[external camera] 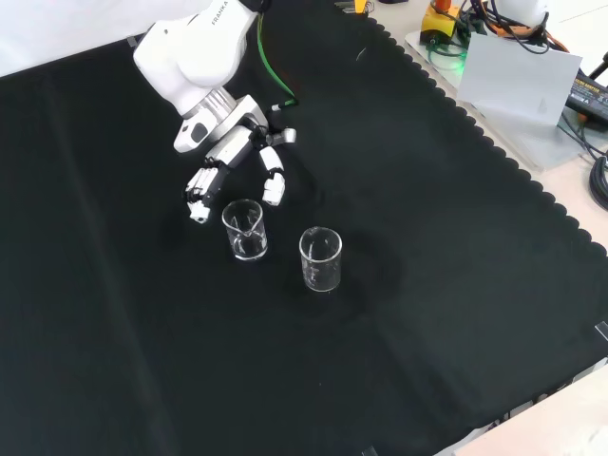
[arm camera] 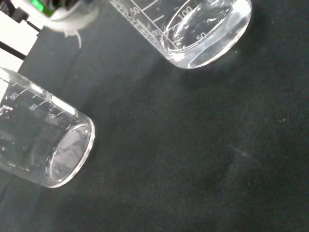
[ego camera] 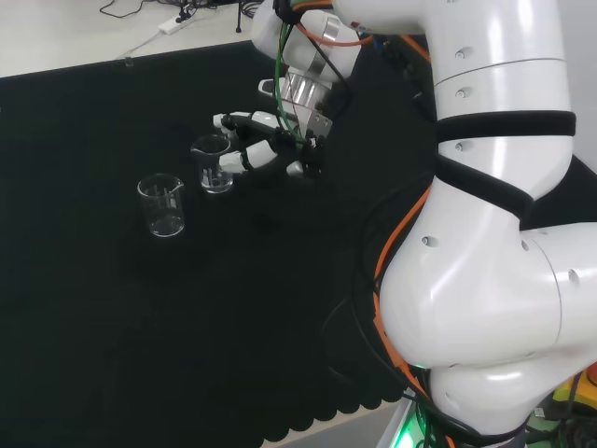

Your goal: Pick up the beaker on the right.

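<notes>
In the head view the hand (ego camera: pixel 266 149) reaches with fingers (ego camera: pixel 233 121) spread apart around the right-hand beaker (ego camera: pixel 214 164), the second beaker (ego camera: pixel 162 206) standing near on the black surface (ego camera: pixel 112 327).

I was working in a robotics lab. My bench (external camera: pixel 456 313) was draped in a black cloth with a scalloped edge, and two clear glass beakers (external camera: pixel 245 229) with printed measuring marks stood on it as test ware. Bundled orange and green cables (ego camera: pixel 289 84) ran along my white arm (ego camera: pixel 494 233). Beyond the cloth lay loose cords and a power strip (ego camera: pixel 171 25) on a pale surface, and electronics with a green light (external camera: pixel 446 52) sat at the bench's corner.
</notes>
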You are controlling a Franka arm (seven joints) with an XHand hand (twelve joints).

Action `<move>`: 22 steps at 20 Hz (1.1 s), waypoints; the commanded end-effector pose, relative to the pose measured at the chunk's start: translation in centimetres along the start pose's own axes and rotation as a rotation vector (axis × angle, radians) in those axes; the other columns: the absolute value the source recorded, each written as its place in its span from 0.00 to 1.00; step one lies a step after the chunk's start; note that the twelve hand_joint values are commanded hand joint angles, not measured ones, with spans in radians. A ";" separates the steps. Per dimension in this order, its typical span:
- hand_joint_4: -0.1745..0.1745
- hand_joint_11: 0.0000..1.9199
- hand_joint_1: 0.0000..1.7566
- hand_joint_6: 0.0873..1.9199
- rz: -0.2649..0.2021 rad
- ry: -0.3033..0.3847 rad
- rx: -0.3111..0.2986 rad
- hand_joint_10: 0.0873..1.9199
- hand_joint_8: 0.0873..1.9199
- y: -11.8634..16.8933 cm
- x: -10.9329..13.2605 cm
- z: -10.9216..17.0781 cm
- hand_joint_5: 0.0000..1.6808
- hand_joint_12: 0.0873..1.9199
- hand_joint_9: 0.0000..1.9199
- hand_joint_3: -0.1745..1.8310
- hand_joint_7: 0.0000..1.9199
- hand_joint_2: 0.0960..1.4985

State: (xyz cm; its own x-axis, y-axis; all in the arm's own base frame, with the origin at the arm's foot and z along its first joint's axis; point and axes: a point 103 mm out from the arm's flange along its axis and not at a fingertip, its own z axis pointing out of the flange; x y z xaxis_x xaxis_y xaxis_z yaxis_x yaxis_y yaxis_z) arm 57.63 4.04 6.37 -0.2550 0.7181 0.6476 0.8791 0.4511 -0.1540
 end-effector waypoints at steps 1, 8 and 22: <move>0.40 0.00 0.46 0.00 -0.045 0.038 -0.004 0.29 0.25 0.3 0.1 0.5 0.10 0.50 0.11 0.40 0.05 0.32; 0.41 0.00 0.47 0.00 -0.072 0.073 -0.031 0.29 0.26 1.0 0.3 1.2 0.13 0.52 0.13 0.40 0.07 0.31; 0.42 0.00 0.50 0.00 -0.083 0.123 -0.070 0.28 0.27 2.3 -0.2 2.7 0.21 0.56 0.18 0.41 0.14 0.31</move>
State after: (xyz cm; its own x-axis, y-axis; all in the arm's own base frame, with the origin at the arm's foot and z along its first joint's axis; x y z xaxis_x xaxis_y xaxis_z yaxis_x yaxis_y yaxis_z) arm 58.34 6.25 4.14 -0.2853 0.6168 0.7336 0.8797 0.4723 -0.0550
